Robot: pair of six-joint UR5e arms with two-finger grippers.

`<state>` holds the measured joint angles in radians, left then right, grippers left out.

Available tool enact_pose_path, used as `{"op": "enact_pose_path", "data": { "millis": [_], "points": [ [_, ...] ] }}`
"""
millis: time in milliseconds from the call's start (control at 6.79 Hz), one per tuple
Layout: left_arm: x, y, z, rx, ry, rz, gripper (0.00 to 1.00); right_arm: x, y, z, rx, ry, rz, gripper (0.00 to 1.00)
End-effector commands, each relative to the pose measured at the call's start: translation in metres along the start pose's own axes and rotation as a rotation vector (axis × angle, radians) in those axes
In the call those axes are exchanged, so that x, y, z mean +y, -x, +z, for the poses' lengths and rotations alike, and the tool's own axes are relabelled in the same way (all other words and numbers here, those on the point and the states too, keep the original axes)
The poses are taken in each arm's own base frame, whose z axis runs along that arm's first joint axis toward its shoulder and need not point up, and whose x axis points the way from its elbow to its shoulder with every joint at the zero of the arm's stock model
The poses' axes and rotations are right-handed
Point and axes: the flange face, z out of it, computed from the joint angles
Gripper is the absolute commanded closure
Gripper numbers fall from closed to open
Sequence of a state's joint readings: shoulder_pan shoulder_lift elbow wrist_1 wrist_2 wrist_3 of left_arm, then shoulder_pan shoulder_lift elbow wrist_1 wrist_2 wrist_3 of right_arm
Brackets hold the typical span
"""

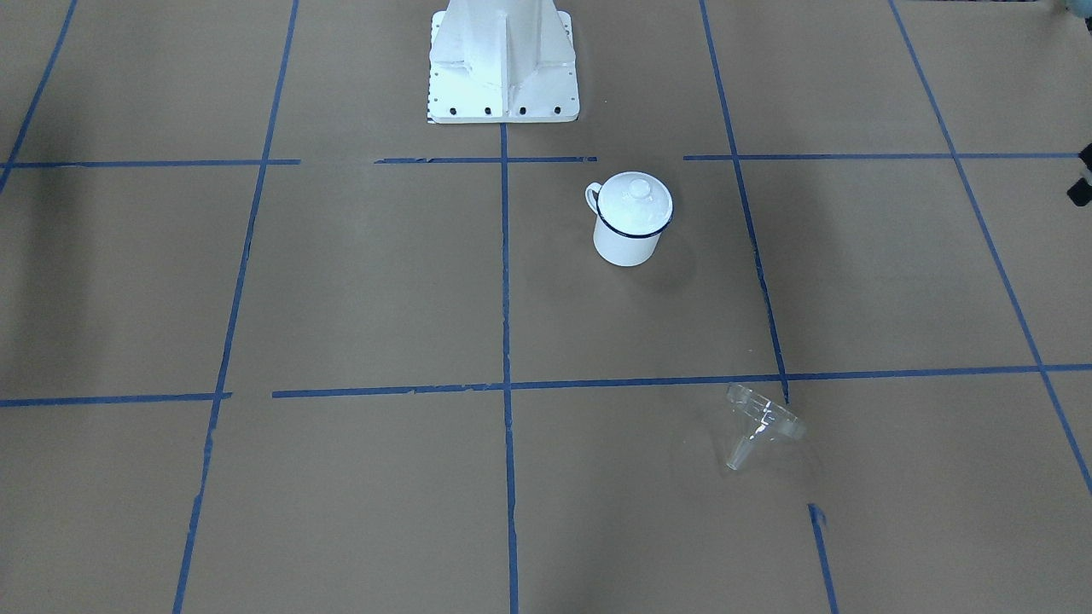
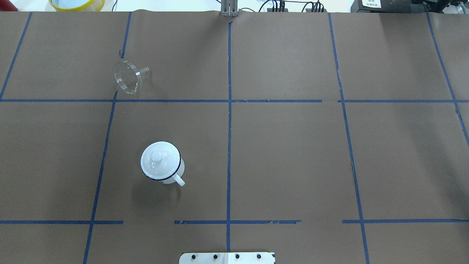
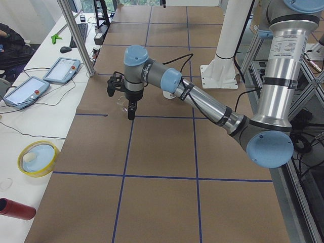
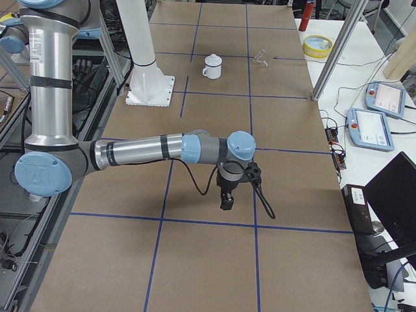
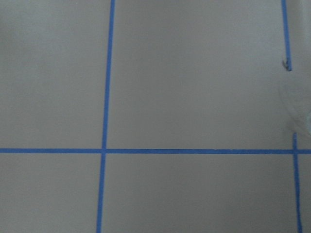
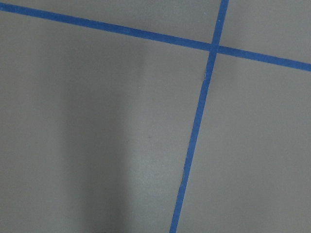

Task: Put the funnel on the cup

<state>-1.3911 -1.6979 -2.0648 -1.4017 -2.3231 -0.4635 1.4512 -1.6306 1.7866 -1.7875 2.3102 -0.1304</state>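
Note:
The clear funnel (image 1: pixel 762 422) lies on its side on the brown table, spout along the surface; it also shows in the overhead view (image 2: pixel 128 77) at the far left. The white cup (image 1: pixel 627 243) with a dark blue rim stands upright nearer the robot's base, with a white domed lid (image 2: pixel 157 159) on top. Neither arm shows in the overhead view, and only a bit of the left one shows at the right edge of the front-facing view. My left gripper (image 3: pixel 131 114) hangs over the table near the funnel's area, seen clearly only in the left side view. My right gripper (image 4: pixel 226 203) hangs far from both things. Both grippers are open.
The robot's white base (image 1: pixel 503 77) stands at the table's near edge. A yellow bowl (image 3: pixel 38 158), a red bottle (image 3: pixel 17 208) and control tablets (image 3: pixel 63 68) lie beyond the table's far side, by a metal post (image 3: pixel 76 35). Blue tape lines grid the table.

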Motion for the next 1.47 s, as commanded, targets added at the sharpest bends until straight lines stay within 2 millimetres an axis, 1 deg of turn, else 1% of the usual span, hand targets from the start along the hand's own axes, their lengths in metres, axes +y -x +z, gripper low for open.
{"op": "enact_pose_path", "data": {
  "millis": [0, 147, 295, 442, 589, 736, 884, 1031, 1178, 1326],
  "points": [
    [0.032, -0.096, 0.005, 0.053, 0.016, -0.006, 0.00, 0.000, 0.000, 0.000, 0.000, -0.001, -0.001, 0.00],
    [0.041, -0.137, 0.012, 0.053, 0.008, 0.012, 0.00, 0.000, 0.000, 0.000, 0.000, 0.001, 0.000, 0.00],
    [0.053, -0.167, 0.025, 0.035, 0.003, 0.022, 0.00, 0.000, 0.000, 0.000, 0.000, 0.001, 0.000, 0.00],
    [0.059, -0.196, 0.030, 0.031, -0.017, 0.070, 0.00, 0.000, 0.000, 0.000, 0.000, -0.001, -0.001, 0.00],
    [0.067, -0.215, 0.043, 0.001, -0.026, 0.108, 0.00, 0.000, 0.000, 0.000, 0.000, -0.001, -0.001, 0.00],
    [0.068, -0.245, 0.044, -0.019, 0.004, 0.122, 0.00, 0.000, 0.000, 0.000, 0.000, -0.001, -0.001, 0.00],
    [0.067, -0.283, 0.050, -0.035, 0.051, 0.137, 0.00, 0.000, 0.000, 0.000, 0.000, -0.001, -0.001, 0.00],
    [0.080, -0.310, 0.076, -0.046, 0.088, 0.173, 0.00, 0.000, 0.000, 0.000, 0.000, 0.001, 0.000, 0.00],
    [0.087, -0.326, 0.089, -0.048, 0.105, 0.179, 0.00, 0.000, 0.000, 0.000, 0.000, -0.001, -0.001, 0.00],
    [0.103, -0.343, 0.103, -0.029, 0.123, 0.116, 0.00, 0.000, 0.000, 0.000, 0.000, -0.001, -0.001, 0.00]
  ]
}}
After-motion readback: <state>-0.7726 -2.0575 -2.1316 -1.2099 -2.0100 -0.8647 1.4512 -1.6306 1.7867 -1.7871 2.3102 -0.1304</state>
